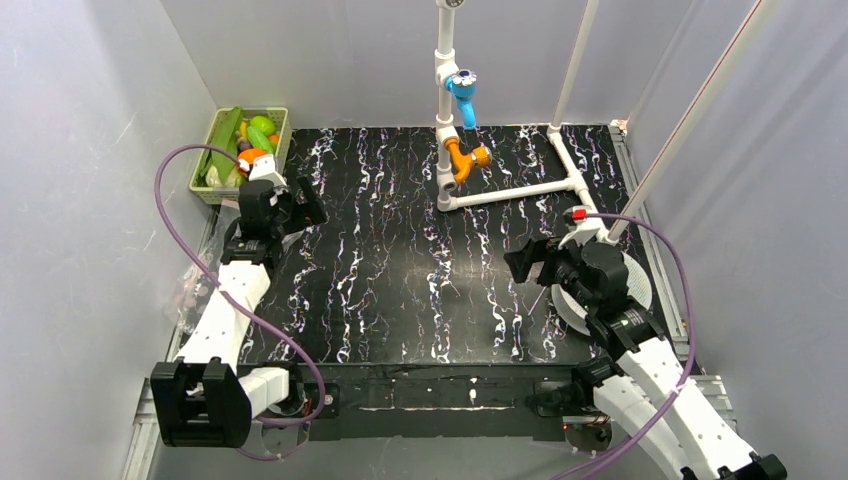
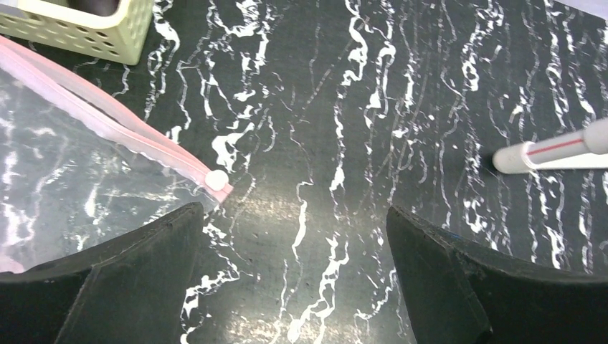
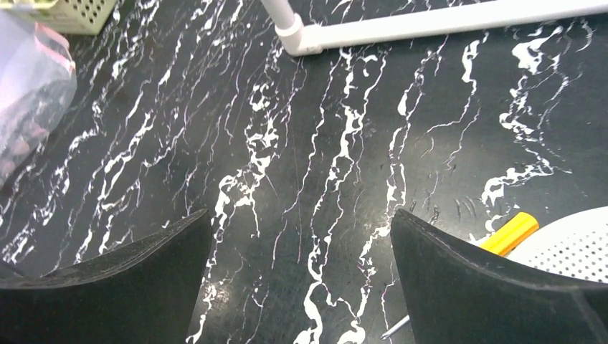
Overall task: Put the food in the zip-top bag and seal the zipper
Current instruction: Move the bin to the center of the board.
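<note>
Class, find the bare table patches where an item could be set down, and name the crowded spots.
Bare: the middle of the mat, between the left end effector and right end effector, nearer than the pipe frame. Crowded: left side, basket and zip-top bag; right edge, perforated disc and yellow-handled tool.

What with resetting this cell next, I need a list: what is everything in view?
basket: one, light green, far-left corner.
toy food: several, green, orange, yellow, in basket.
zip-top bag: one, clear, left table edge.
zipper: one, pink, along bag's mouth.
pipe frame: one, white, far right-centre.
perforated disc: one, white, near right.
tool: one, orange-handled, beside disc.
table: one, black, white-veined.
left claw: one, black, open, beside bag.
right claw: one, black, open, above table.
</note>
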Motion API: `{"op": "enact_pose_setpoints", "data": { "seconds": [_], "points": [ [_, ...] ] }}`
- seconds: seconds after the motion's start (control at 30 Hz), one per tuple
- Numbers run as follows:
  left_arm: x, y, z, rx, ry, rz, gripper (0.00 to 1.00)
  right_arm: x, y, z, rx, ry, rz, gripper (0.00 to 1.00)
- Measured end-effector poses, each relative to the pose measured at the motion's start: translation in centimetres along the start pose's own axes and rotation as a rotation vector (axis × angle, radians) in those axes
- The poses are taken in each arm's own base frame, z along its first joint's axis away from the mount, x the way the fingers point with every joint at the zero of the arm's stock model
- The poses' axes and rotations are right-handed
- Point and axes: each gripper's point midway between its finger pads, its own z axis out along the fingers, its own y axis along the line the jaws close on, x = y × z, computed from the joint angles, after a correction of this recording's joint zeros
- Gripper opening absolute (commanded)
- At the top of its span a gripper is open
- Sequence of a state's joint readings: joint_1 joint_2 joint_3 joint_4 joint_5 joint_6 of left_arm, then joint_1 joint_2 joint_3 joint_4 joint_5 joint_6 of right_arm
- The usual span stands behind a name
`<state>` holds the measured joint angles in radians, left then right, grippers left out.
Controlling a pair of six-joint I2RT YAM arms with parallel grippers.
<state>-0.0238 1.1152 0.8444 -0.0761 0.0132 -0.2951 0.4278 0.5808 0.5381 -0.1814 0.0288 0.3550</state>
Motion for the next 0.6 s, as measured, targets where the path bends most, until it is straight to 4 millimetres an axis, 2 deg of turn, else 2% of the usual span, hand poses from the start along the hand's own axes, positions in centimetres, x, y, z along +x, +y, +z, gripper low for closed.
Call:
{"op": "enact_pose_setpoints", "data": {
  "seconds": [0.13, 0.37, 0.57, 0.6],
  "points": [
    [-0.2, 1.4, 1.0, -0.071, -0.016, 0.032, 0.99, 1.3, 0.1, 0.7, -0.023, 0.048, -0.02, 1.0],
    [1.2, 5.6, 4.9, -0.287, 0.08, 0.124, 0.99, 0.9, 0.6, 0.7, -0.065, 0.004, -0.042, 1.0],
    [0.1, 7.5, 8.7, -0.375, 0.086, 0.25, 0.99, 0.6, 0.8, 0.5, -0.075, -0.012, -0.047, 1.0],
    [-0.2, 7.7, 9.3, -0.388, 0.087, 0.274, 0.97, 0.6, 0.8, 0.5, -0.075, -0.013, -0.047, 1.0]
  ]
}}
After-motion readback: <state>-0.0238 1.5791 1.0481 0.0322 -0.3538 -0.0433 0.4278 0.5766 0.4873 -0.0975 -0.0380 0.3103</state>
